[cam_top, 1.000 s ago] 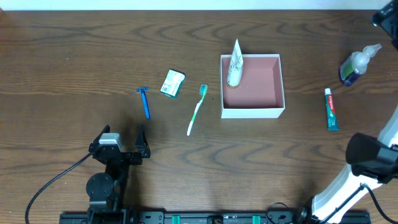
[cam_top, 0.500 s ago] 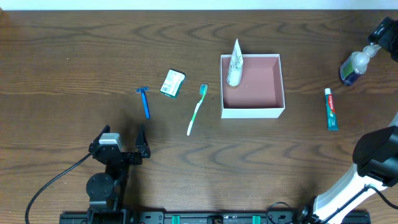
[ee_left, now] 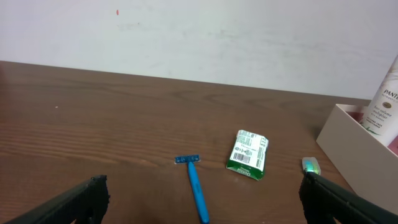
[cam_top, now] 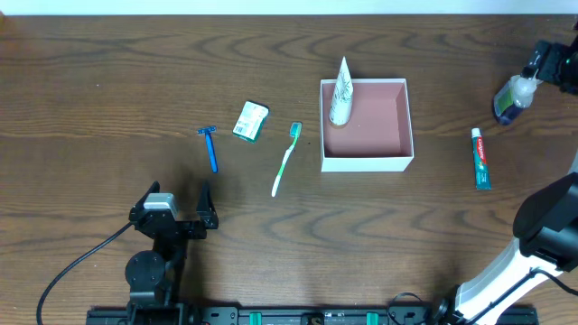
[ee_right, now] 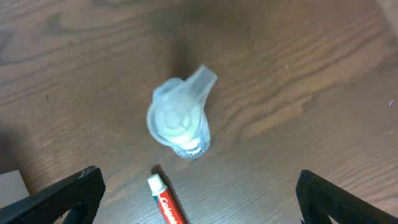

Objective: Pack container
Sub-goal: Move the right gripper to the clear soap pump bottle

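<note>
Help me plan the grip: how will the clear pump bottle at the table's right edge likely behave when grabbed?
The pump bottle stands upright on a narrow base, so a sideways nudge would probably tip it. Its smooth clear plastic looks slippery. The blue liquid inside likely makes it heavyish for its size.

Dark brown wood-grain table (cam_top: 108, 63), wavy grain, fills nearly whole overhead view. Soft even light, slight sheen on tabletop, shadows faint. Plain off-white wall (ee_left: 199, 37) right behind far table edge in left wrist view, tiny red speck (ee_left: 117, 11) near top. Thin pale strip along top of overhead.
</note>
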Controlling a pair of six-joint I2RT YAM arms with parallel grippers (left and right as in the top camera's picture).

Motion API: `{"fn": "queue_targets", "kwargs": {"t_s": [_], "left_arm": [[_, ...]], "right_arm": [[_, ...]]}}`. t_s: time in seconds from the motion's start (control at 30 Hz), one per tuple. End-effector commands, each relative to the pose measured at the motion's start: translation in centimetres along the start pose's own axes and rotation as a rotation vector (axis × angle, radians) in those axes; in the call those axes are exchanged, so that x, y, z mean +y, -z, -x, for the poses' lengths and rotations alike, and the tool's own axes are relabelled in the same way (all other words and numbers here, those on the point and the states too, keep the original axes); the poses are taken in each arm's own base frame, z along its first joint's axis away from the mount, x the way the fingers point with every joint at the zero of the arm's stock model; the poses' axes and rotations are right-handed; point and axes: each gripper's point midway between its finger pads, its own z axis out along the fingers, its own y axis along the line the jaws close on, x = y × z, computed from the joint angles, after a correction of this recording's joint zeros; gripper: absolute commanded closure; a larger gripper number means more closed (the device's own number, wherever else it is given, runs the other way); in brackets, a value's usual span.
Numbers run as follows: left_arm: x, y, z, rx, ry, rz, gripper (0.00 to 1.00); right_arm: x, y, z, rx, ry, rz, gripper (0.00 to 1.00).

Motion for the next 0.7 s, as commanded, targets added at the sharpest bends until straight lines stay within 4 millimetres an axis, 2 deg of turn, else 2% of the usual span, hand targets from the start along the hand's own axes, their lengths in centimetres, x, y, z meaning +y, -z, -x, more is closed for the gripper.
{"fn": "queue_targets", "kwargs": {"t_s": [0.0,0.1,0.2,0.33,0.5,0.67], "left_arm": [[0.2,-0.1,-1.6,0.046,-0.002,0.005,0.02],[0.2,-0.1,-1.6,0.046,-0.002,0.005,0.02],[0.2,-0.1,-1.6,0.046,-0.002,0.005,0.02],[0.2,-0.1,-1.6,0.046,-0.002,0.005,0.02],[0.2,-0.1,-1.6,0.046,-0.002,0.005,0.02],[0.2,-0.1,-1.6,0.046,-0.002,0.005,0.02]], "right_arm": [[0.5,-1.4,-1.3,0.039,-0.053,0.042,0.01],[2.3,-2.5,-2.4,0.051,0.143,0.158,0.01],[2.6,-3.6,-3.8,0.076,0.266,0.184,0.05],[2.0,-4.9,-4.6,0.081,0.311,0.163,0.07],[0.6,-5.7,-3.9,0.044,0.298,0.121,0.05],[0.4,-6.1,-3.5,0.017,0.315,0.117,0.04]]}}
